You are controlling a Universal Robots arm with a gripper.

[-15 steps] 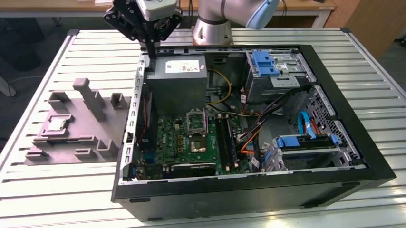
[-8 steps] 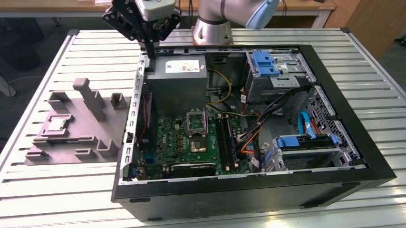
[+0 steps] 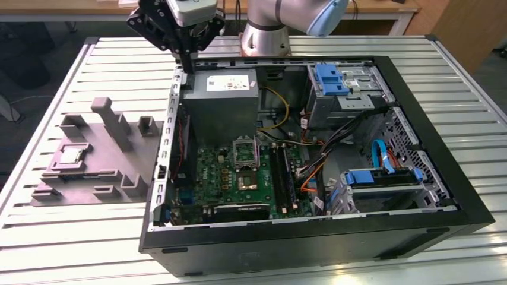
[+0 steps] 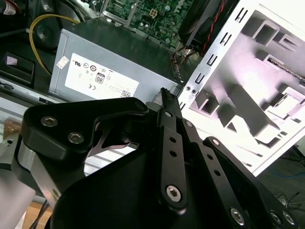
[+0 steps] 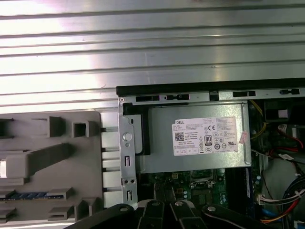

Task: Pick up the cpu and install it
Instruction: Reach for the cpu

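**CPU (image 3: 70, 155) in tray outside case; pincer closed and empty**

Exterior view: CPU lies flat in a recess of the grey tray (image 3: 87, 184), which sits on the slatted table (image 3: 56, 243) just outside the open computer case (image 3: 317, 243), against the case wall on the exterior view's left. The gripper (image 3: 183, 68) hangs over the far corner of the case on that same side, fingers pressed together with nothing between them, tips just above the case rim beside the grey power supply (image 3: 225, 104). Inside the case, the green board (image 3: 237, 184) carries a silver socket frame (image 3: 244, 151) standing raised. Gripper and CPU are well apart.

Second wrist view: black fingers (image 4: 172, 143) meet at a narrow tip, empty. Beyond them lie the power supply (image 4: 109, 57), the perforated case wall (image 4: 214, 62) and the tray (image 4: 267, 100) outside it.

First wrist view: closed finger tips (image 5: 164, 191) sit over the board's edge, inside the case near the power supply (image 5: 190, 143). The tray (image 5: 47, 157) lies beside the case wall.
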